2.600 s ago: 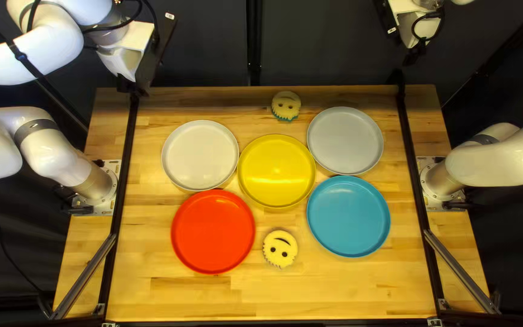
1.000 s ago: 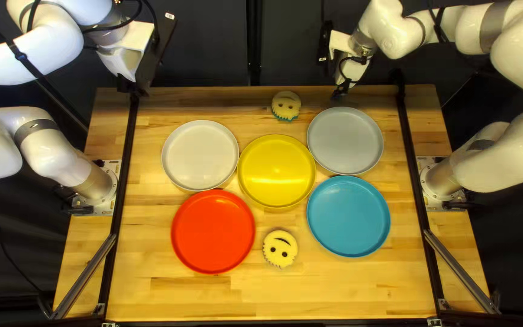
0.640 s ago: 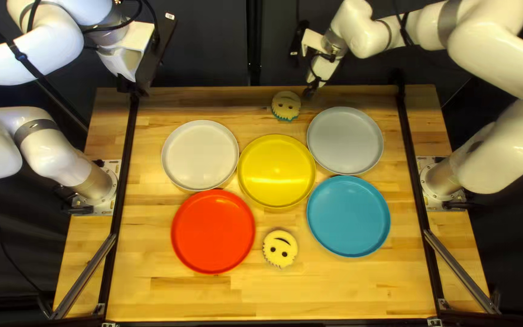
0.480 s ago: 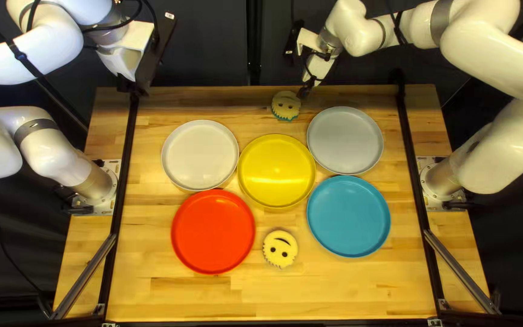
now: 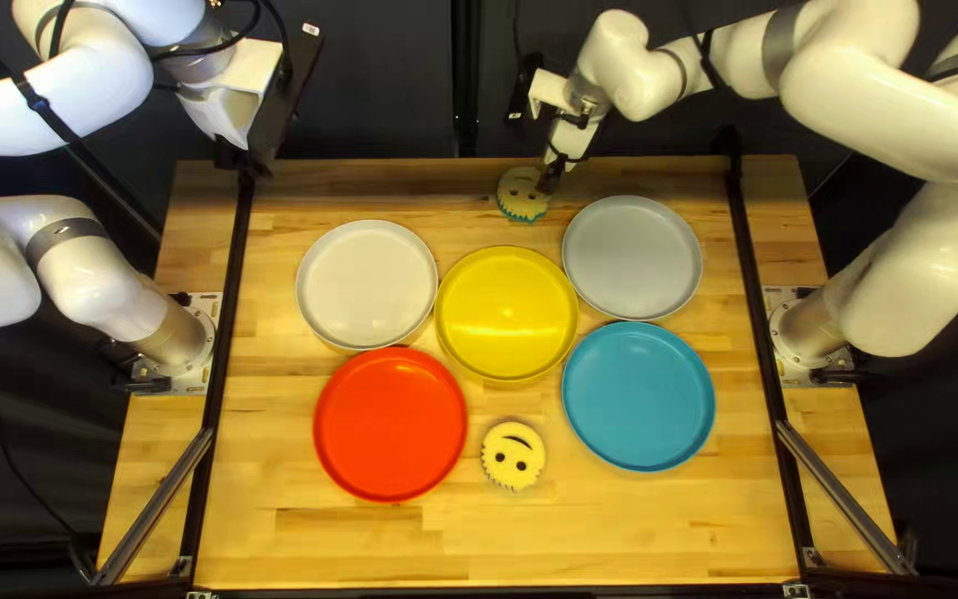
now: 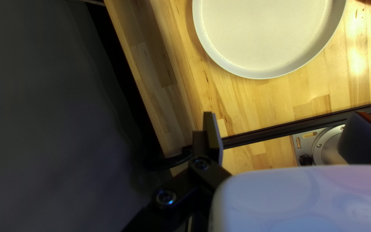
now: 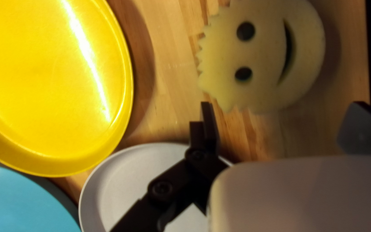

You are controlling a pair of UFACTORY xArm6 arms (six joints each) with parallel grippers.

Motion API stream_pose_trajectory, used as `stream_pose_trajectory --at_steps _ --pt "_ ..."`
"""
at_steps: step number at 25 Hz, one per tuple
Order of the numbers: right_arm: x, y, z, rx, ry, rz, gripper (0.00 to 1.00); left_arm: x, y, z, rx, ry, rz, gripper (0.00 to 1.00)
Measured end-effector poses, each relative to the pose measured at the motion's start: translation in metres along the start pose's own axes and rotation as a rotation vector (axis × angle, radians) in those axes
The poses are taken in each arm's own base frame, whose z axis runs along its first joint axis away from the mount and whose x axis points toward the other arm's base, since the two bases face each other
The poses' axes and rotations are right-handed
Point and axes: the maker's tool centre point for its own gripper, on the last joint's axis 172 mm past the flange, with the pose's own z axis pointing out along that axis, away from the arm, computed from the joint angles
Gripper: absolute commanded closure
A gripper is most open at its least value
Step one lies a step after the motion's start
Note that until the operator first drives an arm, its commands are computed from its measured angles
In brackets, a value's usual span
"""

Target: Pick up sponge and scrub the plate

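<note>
1. The right gripper is at the back of the counter in the top left view, its tip overlapping the right side of the back sponge. That overlap doesn't tell me whether they touch.
2. The right wrist view shows what the top one hides: the jaws of the right gripper stand wide open. The back sponge is just ahead of them, its two dark eyes and slit mouth plain to see. Its teal lower edge shows only in the top left view.
3. The left gripper hangs at the counter's back left corner. Its own wrist view shows its jaws spread open too, with nothing gripped.
4. Around the right gripper, its wrist view catches the grey plate partly behind a black link, plus parts of the yellow plate and the blue plate.
5. The left wrist view has the white plate ahead of its gripper, a black rail, and part of the left arm's metal base.
6. The top left view alone shows the front sponge, face up between the red plate and the blue one. Only a red-orange sliver reaches the left wrist view.
</note>
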Motion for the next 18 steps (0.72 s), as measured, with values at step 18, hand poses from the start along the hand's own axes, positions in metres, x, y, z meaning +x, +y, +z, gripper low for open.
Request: stream_pose_trajectory --at_steps 18 --pt "-0.018 0.018 0.009 -0.002 -0.041 -0.015 0.0 0.0 0.0 0.0 0.0 0.0 0.0 0.0"
